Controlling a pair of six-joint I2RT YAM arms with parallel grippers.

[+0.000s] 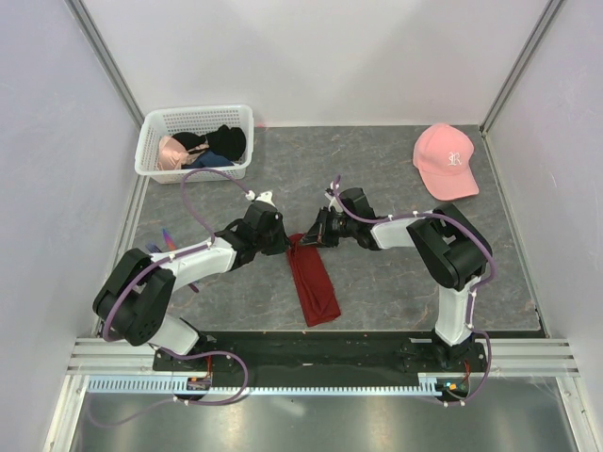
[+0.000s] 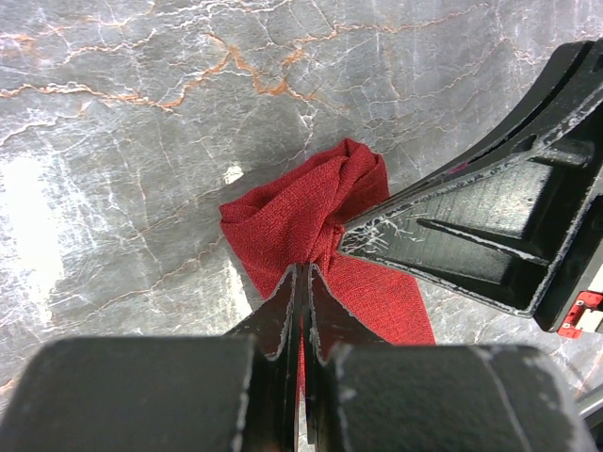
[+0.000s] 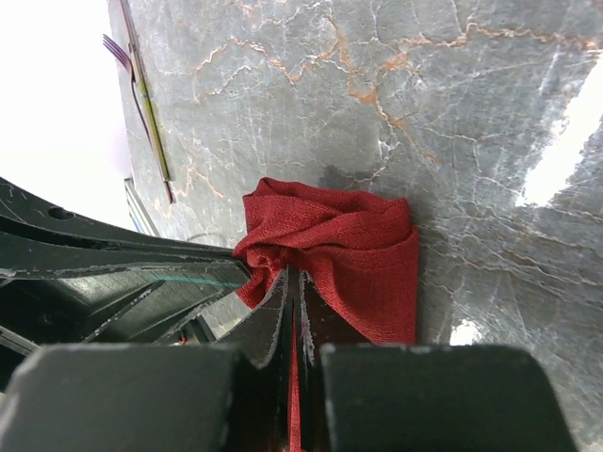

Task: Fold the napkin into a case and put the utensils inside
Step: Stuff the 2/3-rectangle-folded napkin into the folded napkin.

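Note:
The dark red napkin [image 1: 314, 281] lies as a narrow folded strip on the grey table between my two arms, with its far end bunched up. My left gripper [image 1: 288, 242] is shut on that far end from the left; in its wrist view the cloth [image 2: 301, 212] is pinched between the tips [image 2: 303, 275]. From the right, my right gripper [image 1: 309, 234] is shut on the same end, with red cloth [image 3: 349, 245] running between its tips [image 3: 293, 280]. The two grippers nearly touch. Thin coloured utensils [image 1: 168, 237] lie at the table's left edge, partly hidden by the left arm.
A white basket [image 1: 151, 151] holding pink and black garments stands at the back left. A pink cap [image 1: 446, 160] lies at the back right. White walls close in the table on three sides, and a black rail runs along the near edge.

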